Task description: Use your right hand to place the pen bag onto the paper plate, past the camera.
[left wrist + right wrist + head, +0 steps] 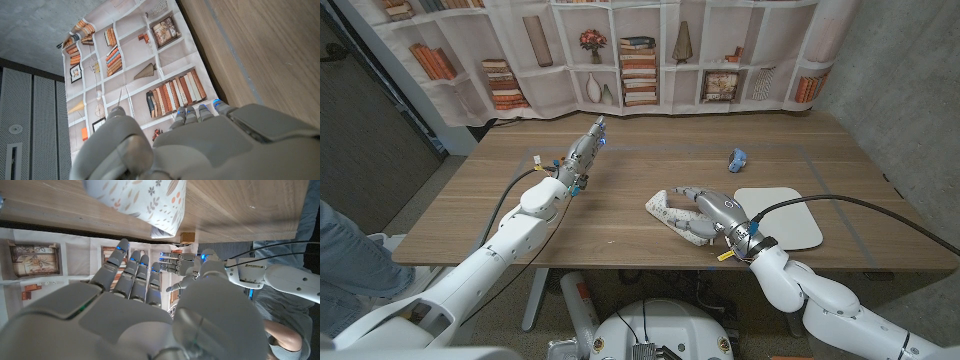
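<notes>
The pen bag (663, 209), white cloth with a small leaf print, lies on the wooden table (650, 160) near its front edge; its end also shows in the right wrist view (142, 197). My right hand (708, 213) is right beside it on the plate's side, fingers spread and reaching over the bag, with nothing gripped; those partly curled, parted fingers (127, 272) are over the cloth. The white paper plate (782, 216) lies just right of that hand. A small blue camera (737, 157) sits behind the plate. My left hand (578, 160) hovers at mid-table, fingers straight, holding nothing.
A bookshelf-print curtain (650, 50) hangs behind the table. A person's leg in jeans (342, 245) is at the left edge. My left arm (265, 275) also appears in the right wrist view. Bare wood lies between the bag and the camera.
</notes>
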You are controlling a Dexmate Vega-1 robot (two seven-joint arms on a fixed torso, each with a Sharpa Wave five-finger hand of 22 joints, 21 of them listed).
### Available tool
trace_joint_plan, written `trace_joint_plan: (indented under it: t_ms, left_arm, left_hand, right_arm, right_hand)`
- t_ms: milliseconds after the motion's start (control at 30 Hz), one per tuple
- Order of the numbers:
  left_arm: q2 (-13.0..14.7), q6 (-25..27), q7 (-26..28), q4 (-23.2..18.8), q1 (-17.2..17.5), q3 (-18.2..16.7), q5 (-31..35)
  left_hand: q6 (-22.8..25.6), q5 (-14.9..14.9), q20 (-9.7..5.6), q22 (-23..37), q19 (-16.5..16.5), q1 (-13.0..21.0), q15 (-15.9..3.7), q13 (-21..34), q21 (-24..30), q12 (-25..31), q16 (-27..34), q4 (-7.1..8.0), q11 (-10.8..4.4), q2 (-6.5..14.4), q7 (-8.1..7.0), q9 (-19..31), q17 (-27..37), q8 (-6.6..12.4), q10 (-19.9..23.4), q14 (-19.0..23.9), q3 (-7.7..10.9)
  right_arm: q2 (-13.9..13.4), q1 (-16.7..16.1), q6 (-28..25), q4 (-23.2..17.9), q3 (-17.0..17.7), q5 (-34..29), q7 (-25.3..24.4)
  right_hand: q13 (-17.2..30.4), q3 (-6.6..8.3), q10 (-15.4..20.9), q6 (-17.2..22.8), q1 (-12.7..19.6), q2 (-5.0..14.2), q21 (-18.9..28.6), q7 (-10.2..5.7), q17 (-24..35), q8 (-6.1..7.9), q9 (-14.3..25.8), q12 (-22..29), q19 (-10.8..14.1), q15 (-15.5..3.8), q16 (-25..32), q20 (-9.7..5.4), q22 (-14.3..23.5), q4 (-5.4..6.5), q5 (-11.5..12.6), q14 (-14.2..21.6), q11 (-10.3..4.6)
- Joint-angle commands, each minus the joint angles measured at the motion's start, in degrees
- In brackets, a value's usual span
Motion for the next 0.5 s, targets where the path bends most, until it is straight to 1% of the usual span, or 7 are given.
trace_joint_plan:
  t_ms: [33,167,367,500]
  left_arm:
    - [-0.05,0.76,0.04,0.17,-0.56,0.24,0.12]
    - [0.07,1.00,0.37,-0.25,-0.61,0.16,0.24]
    - [-0.08,0.98,0.30,-0.19,-0.75,0.29,0.29]
    - [-0.27,1.07,0.19,0.00,-0.94,0.59,0.45]
  left_hand:
    - [0.14,-0.13,0.38,0.20,-3.06,0.75,0.48,0.26,0.12,-0.18,0.16,0.17,-0.40,-0.15,-0.30,0.16,0.23,0.03,-0.44,-1.60,-0.21]
    - [0.12,-0.15,0.37,0.20,-3.09,0.78,0.50,0.26,0.11,-0.18,0.16,0.17,-0.42,-0.12,-0.26,0.16,0.23,0.02,-0.45,-1.61,-0.25]
    - [0.18,-0.18,0.41,0.20,-3.05,0.85,0.52,0.26,0.12,-0.14,0.17,0.17,-0.41,-0.06,-0.29,0.16,0.23,0.04,-0.35,-1.58,-0.32]
    - [0.15,-0.21,0.40,0.20,-3.06,0.88,0.56,0.26,0.12,-0.14,0.16,0.17,-0.32,-0.03,-0.28,0.16,0.23,0.03,-0.36,-1.61,-0.36]
  right_arm:
    - [0.89,0.83,-2.75,0.95,-1.87,-2.33,-0.67]
    - [0.93,0.82,-3.56,1.09,-2.17,-2.70,-1.04]
    - [0.76,1.00,-4.76,1.28,-2.86,-4.08,-1.49]
    - [0.64,1.08,-5.49,1.34,-3.20,-4.60,-1.53]
  right_hand:
    - [0.10,0.42,0.23,-0.06,0.54,-0.15,0.56,-0.09,0.16,-0.07,0.29,-0.01,0.77,-0.01,0.40,0.05,0.20,0.22,-0.03,1.09,-0.39]
    - [0.10,0.44,0.54,0.08,0.69,-0.15,0.63,-0.16,0.17,-0.05,0.30,0.05,1.30,0.10,0.54,-0.12,0.22,0.25,-0.09,1.88,-0.64]
    - [0.11,0.46,0.90,0.27,0.85,-0.14,0.71,-0.26,0.19,-0.02,0.31,0.11,1.91,-0.26,0.56,-0.21,0.23,0.30,-0.16,2.47,-0.98]
    - [0.12,0.48,1.01,0.33,0.93,-0.13,0.70,-0.28,0.20,-0.02,0.31,0.12,2.07,-0.23,0.60,-0.25,0.24,0.31,-0.19,2.81,-0.91]
